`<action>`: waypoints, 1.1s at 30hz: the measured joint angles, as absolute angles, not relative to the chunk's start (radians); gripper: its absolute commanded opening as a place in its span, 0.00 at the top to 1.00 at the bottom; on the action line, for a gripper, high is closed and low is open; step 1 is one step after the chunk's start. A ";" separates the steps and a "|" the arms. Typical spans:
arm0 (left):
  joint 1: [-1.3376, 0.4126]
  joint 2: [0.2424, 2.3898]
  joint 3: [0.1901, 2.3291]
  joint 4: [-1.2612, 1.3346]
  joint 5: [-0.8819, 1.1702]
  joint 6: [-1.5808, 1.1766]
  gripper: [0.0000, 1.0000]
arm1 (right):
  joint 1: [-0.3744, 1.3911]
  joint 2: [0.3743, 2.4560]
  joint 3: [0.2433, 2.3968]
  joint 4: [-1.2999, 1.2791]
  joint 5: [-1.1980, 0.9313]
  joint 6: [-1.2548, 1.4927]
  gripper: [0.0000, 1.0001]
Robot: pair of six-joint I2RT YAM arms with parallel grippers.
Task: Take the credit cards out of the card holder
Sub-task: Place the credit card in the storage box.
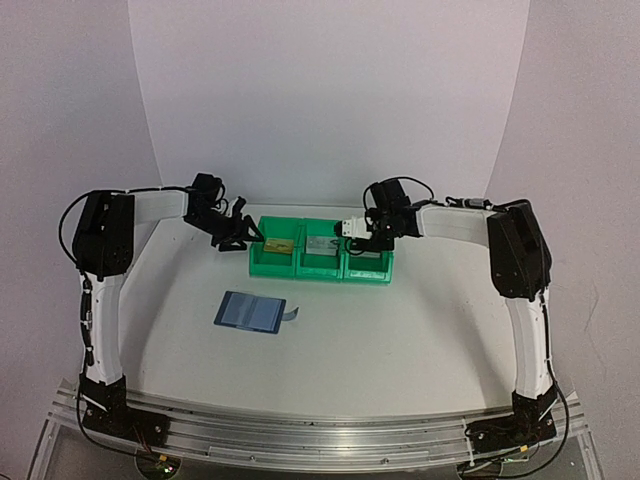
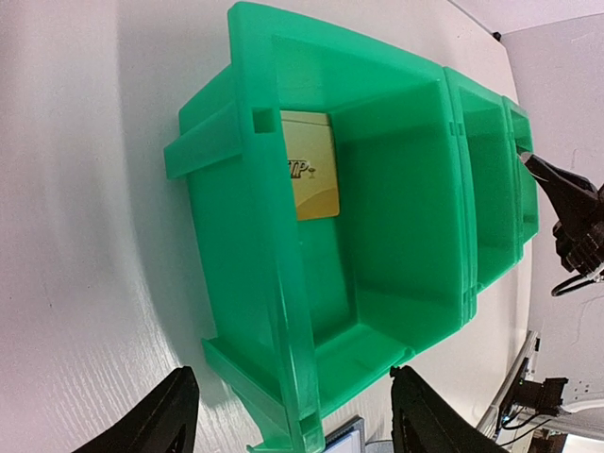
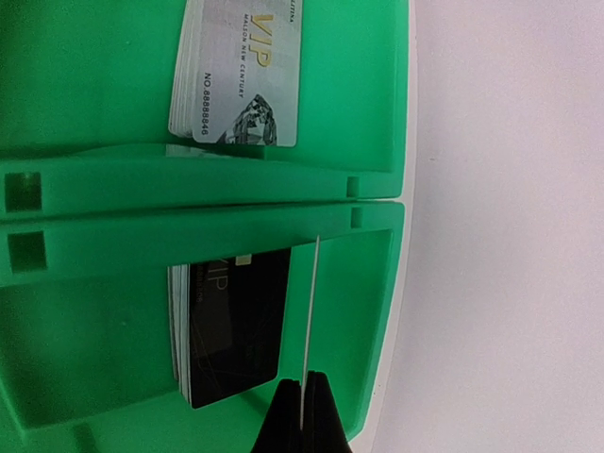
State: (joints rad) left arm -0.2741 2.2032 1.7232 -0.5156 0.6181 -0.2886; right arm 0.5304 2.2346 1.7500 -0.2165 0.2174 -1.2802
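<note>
Green plastic bins (image 1: pixel 318 272) stand in a row of three at the far side of the tabletop (image 1: pixel 400 330), and cards are sorted into them: a gold card (image 2: pixel 311 176) in the left one, a silver card (image 3: pixel 241 75) in the middle one, a black card (image 3: pixel 236 326) in the right one. The right fingers (image 3: pixel 304 425) are pinched tight on another thin card (image 3: pixel 311 311), seen only edge-on, so its colour cannot be told. It is held on edge above the right bin, its long axis running straight out from the fingertips as far as the wall shared with the middle bin. The black card lies flat below it and just to one side. A release is judged to be the coming move, the bin floor lying directly beneath.

The left fingers (image 1: pixel 238 236) are spread wide and hold nothing, poised over one end of the left bin.

The card holder (image 1: pixel 250 310) lies opened flat on the tabletop, well apart from the bins and nearer the left arm. Its long axis runs left to right and its tab (image 1: pixel 293 315) points right. Whether a card is left in it cannot be made out.
</note>
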 measured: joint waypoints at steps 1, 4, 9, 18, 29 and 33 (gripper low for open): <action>-0.274 2.207 1.726 -0.516 0.619 -0.289 0.31 | 0.530 2.237 1.750 -0.212 0.221 -1.293 1.00; -0.274 2.215 1.730 -0.515 0.625 -0.288 0.31 | 0.531 2.244 1.750 -0.195 0.225 -1.330 1.00; -0.277 2.228 1.737 -0.513 0.634 -0.289 0.31 | 0.531 2.246 1.734 -0.151 0.232 -1.391 1.00; -0.283 2.264 1.770 -0.513 0.660 -0.285 0.31 | 0.535 2.235 1.604 0.039 0.236 -1.495 1.00; -0.284 2.281 1.806 -0.514 0.700 -0.284 0.31 | 0.534 2.225 1.536 0.188 0.221 -1.622 0.93; -0.284 2.294 1.820 -0.514 0.703 -0.284 0.31 | 0.538 2.225 1.522 0.196 0.199 -1.640 0.78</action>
